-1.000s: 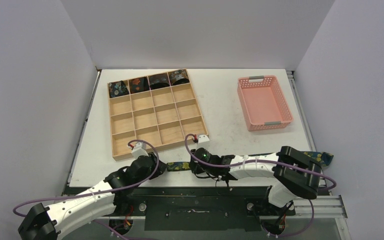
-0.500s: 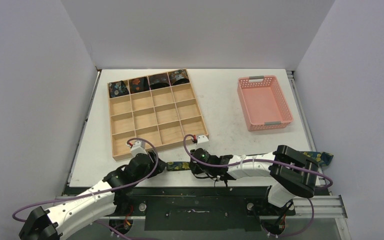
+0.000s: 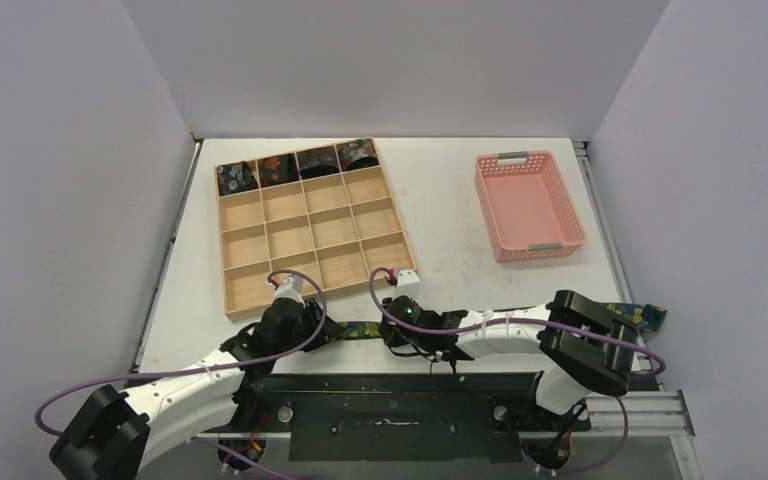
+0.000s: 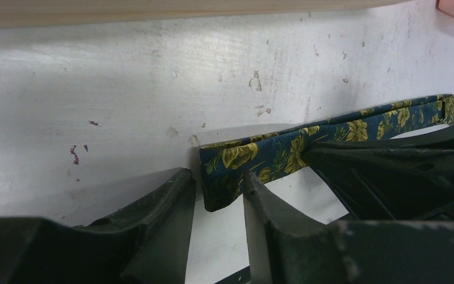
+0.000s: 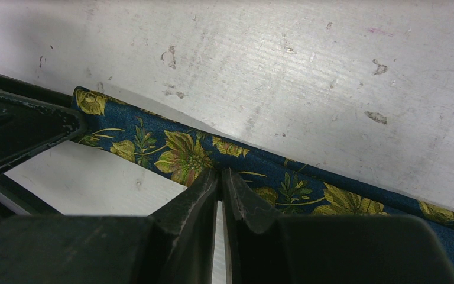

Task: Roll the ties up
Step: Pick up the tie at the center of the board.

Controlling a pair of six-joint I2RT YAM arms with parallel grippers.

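Observation:
A navy tie (image 3: 357,330) with yellow flowers lies as a long strip along the table's near edge; its far end (image 3: 642,316) shows past the right arm. My left gripper (image 3: 315,326) is open, and the tie's left end (image 4: 236,163) sits just at its fingertips (image 4: 254,186), unpinched. My right gripper (image 3: 390,335) is shut on the tie's near edge (image 5: 180,151), a short way along from that end. Several rolled ties (image 3: 278,166) fill the back row of the wooden tray (image 3: 310,265).
A pink plastic basket (image 3: 528,205) stands at the back right. The wooden tray's near edge (image 4: 153,9) lies just beyond the left gripper. The table's front edge and a black rail run just on the near side of both grippers.
My left gripper has moved slightly to the right, and its open fingers now reach the tie's left end. The right gripper has stayed shut on the tie, almost still.

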